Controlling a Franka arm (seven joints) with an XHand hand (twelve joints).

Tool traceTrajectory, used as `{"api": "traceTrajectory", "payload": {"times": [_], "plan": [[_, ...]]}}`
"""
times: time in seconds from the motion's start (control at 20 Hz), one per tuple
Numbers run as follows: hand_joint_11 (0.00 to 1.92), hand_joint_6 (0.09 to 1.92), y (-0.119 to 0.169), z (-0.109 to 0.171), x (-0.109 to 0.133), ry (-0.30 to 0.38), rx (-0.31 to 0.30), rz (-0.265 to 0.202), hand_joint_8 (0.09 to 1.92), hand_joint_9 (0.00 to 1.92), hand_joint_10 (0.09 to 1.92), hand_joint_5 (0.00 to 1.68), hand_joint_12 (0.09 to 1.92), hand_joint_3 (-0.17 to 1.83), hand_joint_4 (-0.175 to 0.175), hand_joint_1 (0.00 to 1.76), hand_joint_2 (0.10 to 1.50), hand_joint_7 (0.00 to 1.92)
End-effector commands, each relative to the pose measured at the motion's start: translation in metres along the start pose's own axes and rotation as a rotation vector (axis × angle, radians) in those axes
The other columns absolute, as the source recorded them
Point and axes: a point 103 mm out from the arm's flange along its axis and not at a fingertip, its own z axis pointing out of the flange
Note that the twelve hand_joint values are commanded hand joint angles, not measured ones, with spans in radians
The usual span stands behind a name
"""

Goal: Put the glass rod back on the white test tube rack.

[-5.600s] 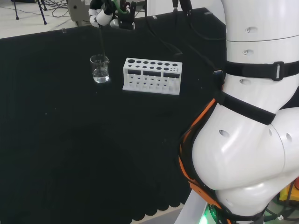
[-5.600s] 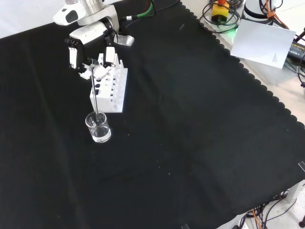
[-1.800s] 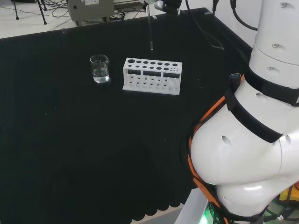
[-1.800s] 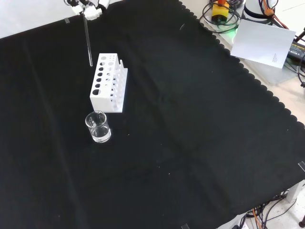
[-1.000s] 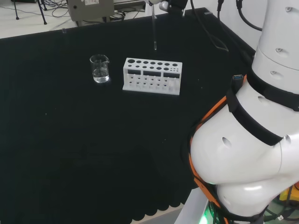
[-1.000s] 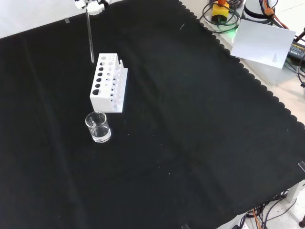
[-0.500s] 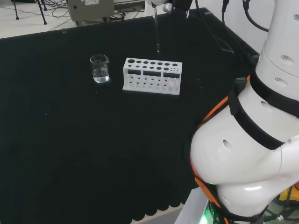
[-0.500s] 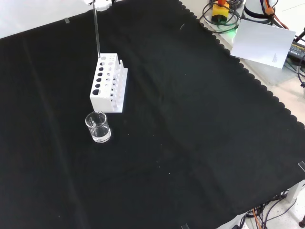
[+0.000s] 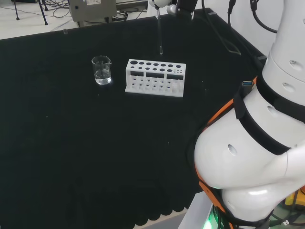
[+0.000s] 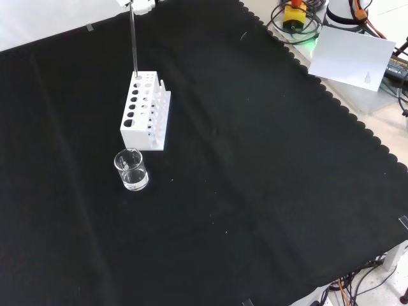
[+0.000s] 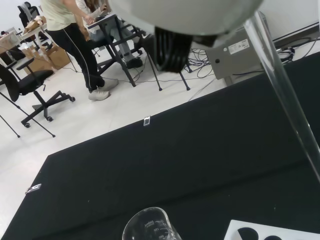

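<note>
One big white arm fills the right of the head view, its links stacked up toward the top edge. Below it the black cloth covers the bench. On the cloth stands the white test tube rack, and left of it in the head view, well apart, the small glass beaker, which seems to have a little clear liquid in the bottom, though that is hard to judge through the glass. In the front view the beaker sits nearer the camera than the rack.

Up at the top edge, the hand is barely in frame, a bit of white and black, and its fingers are cut off, so I cannot tell how they are set. The glass rod hangs straight down from it, upright, lower tip in the air above the rack's back row of holes. In the front view the rod drops to the rack's far end. The wrist view shows it running slantwise past the blurred white hand.
</note>
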Motion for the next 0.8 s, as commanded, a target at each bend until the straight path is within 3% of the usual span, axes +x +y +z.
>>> {"api": "traceTrajectory", "payload": {"times": [0.05,0.8], "plan": [[1.68,0.88,-0.004,0.003,0.005,-0.004,0.009,-0.012,1.3,1.68,0.83,1.07,0.79,0.93,-0.175,1.31,0.61,1.15],[1.68,0.88,-0.004,0.02,0.013,0.017,0.043,-0.035,1.3,1.68,0.83,1.07,0.79,0.93,-0.175,1.31,0.61,1.15]]}}
